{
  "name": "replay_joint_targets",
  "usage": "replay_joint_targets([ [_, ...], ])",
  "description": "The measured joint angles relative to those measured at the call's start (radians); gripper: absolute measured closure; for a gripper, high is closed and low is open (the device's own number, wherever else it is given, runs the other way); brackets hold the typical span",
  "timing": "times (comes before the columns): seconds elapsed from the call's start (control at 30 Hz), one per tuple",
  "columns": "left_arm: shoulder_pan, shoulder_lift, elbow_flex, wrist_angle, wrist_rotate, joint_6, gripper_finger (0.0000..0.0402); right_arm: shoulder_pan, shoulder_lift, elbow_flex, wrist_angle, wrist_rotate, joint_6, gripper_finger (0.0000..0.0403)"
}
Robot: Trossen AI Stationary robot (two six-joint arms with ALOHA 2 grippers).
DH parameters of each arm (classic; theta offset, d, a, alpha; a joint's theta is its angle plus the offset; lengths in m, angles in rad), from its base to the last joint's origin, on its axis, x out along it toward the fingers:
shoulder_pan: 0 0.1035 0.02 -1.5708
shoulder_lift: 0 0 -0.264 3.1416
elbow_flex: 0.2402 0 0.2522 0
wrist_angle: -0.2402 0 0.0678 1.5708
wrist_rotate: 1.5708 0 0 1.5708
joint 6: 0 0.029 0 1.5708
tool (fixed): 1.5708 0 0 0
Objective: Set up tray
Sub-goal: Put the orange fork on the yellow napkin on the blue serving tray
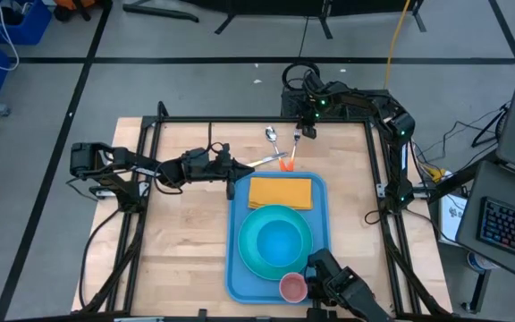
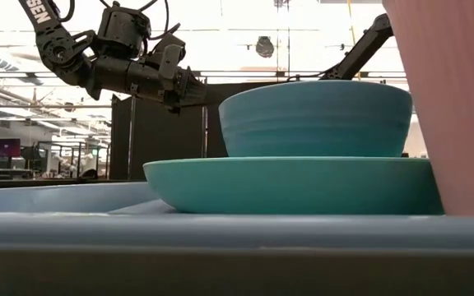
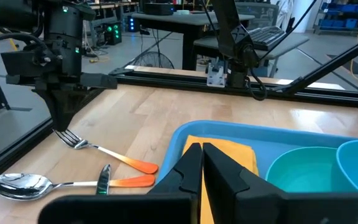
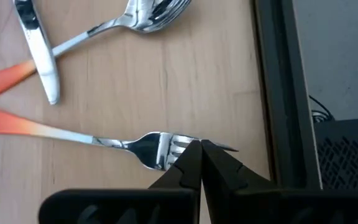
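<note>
The light-blue tray (image 1: 236, 268) lies near the table's front. It carries a yellow napkin (image 1: 280, 192), a turquoise plate (image 2: 295, 185) with a bowl (image 2: 315, 119) on it, and a pink cup (image 1: 293, 287). Beyond the tray's far edge, a fork (image 4: 148, 148), a spoon (image 4: 148, 15) and a knife (image 4: 39, 50) lie flat on the wood. My right gripper (image 4: 201, 148) is shut, with its tips at the fork's tines. My left gripper (image 3: 202, 163) is shut with nothing in it, level above the tray's far left corner. My right gripper's shut fingertips (image 4: 191, 158) meet the fork's tines (image 4: 169, 148), at the end away from the orange handle. They come slanting down from the table's far side. The fork lies flat on the table. Whether a tine is pinched between them, I cannot tell.
The table's black frame rail (image 4: 272, 74) runs close behind the fork. Bare wood (image 1: 181, 241) lies left of the tray. My right arm (image 3: 61, 56) stands over the cutlery at the far edge.
</note>
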Motion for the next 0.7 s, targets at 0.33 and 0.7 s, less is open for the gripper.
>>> replay_joint_targets([
  [0.33, 0.000, 0.000, 0.000, 0.005, 0.000, -0.006, 0.0383, 0.012, 0.046, 0.001, -0.013, 0.058, 0.022, 0.0403],
  [0.7, 0.000, 0.000, 0.000, 0.002, 0.000, -0.009, 0.0387, 0.012, 0.047, 0.001, -0.174, 0.166, 0.059, 0.0403],
])
